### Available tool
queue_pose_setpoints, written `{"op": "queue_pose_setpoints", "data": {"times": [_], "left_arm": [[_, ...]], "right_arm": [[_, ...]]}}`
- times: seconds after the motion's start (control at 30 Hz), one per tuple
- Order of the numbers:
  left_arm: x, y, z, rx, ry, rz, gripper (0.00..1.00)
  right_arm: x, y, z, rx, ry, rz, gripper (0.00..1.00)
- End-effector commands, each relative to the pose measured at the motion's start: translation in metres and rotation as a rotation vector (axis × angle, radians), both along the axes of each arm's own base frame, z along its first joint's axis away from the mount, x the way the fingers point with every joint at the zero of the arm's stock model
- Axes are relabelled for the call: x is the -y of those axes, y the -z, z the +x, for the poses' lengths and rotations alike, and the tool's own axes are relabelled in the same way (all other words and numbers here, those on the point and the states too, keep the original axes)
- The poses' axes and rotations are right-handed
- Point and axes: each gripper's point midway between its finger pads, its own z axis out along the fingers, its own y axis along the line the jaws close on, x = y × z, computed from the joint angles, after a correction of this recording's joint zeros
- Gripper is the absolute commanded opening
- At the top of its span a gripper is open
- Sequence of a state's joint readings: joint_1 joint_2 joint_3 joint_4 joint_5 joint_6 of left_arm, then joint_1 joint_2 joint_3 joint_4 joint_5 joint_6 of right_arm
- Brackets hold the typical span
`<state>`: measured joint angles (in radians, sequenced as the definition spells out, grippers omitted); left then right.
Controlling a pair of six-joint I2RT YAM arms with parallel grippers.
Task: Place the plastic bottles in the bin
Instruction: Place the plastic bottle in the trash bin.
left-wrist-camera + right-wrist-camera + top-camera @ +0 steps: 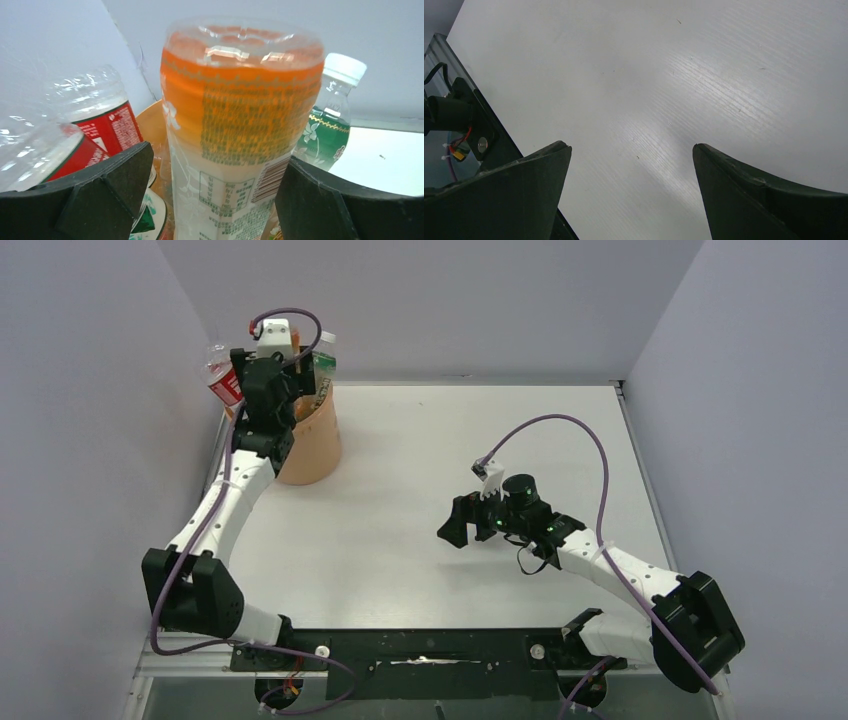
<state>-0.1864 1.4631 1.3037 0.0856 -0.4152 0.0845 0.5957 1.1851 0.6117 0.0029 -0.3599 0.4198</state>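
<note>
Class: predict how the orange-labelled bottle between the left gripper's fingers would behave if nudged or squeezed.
The orange-labelled bottle probably tips easily: tall, narrow, standing base-up. Its glossy, thin-looking plastic likely slips and dents.
</note>
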Motion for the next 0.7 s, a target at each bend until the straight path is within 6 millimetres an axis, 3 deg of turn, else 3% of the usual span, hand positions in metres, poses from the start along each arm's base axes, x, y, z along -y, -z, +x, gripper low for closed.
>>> {"op": "queue_pose_setpoints", "data": {"times": [0.0, 0.33, 0.67], "left_arm": [[-0.002, -0.068, -0.023, 0.143, 0.005, -0.064, 0.84], [0.008, -0.101, -0.054, 0.215, 0.058, -0.126, 0.84], [0.011, -0.083, -0.032, 0.175, 0.055, -0.11, 0.85]], "right_arm": [[-0.007, -0.023, 0.005, 0.069, -0.009, 0.066, 0.98], [-0.008, -0.025, 0.003, 0.066, -0.012, 0.078, 0.98], [-0.008, -0.026, 0.0, 0.062, -0.01, 0.089, 0.98]]}}
